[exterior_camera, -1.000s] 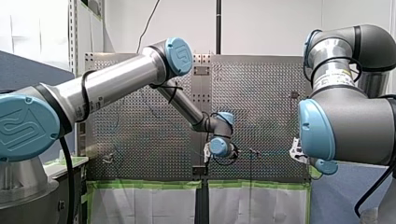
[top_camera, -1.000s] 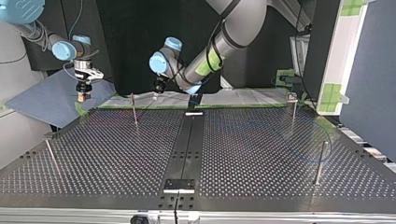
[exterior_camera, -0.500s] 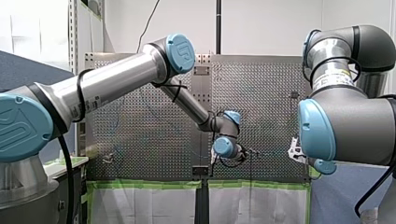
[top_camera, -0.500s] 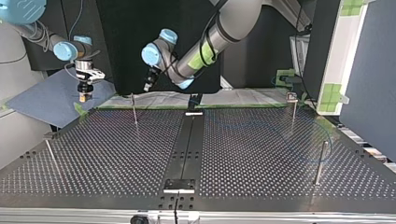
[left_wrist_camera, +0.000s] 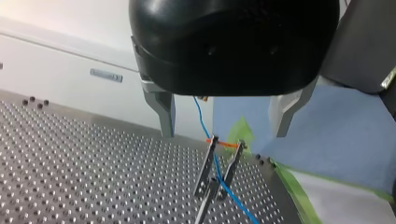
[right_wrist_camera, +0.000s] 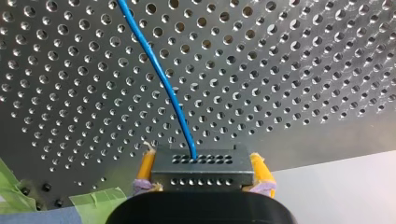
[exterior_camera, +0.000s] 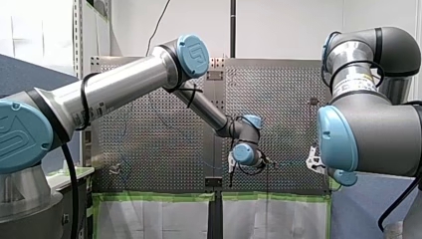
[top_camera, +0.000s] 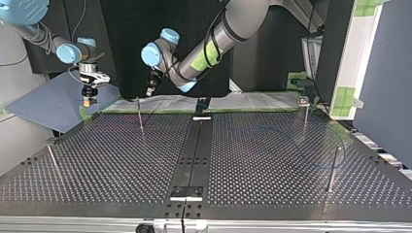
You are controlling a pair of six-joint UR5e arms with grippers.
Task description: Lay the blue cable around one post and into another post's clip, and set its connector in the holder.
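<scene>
Pinching the connector (right_wrist_camera: 203, 176), my right hand (right_wrist_camera: 204, 169) should tension the blue cable (right_wrist_camera: 163, 80) through the clip (left_wrist_camera: 206, 169); my left hand (left_wrist_camera: 223, 133) hangs open, empty.

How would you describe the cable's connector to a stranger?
Start at the perforated table, then my right gripper near its taped corner. Between its yellow pads sits the connector: a dark block with rows of holes, the blue cable entering it.

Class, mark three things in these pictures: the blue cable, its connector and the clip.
cable (right_wrist_camera: 168, 88), right wrist view, middle of the strand.
connector (right_wrist_camera: 203, 169), right wrist view, centre of its holed face.
clip (left_wrist_camera: 207, 163), left wrist view, on one prong.
</scene>
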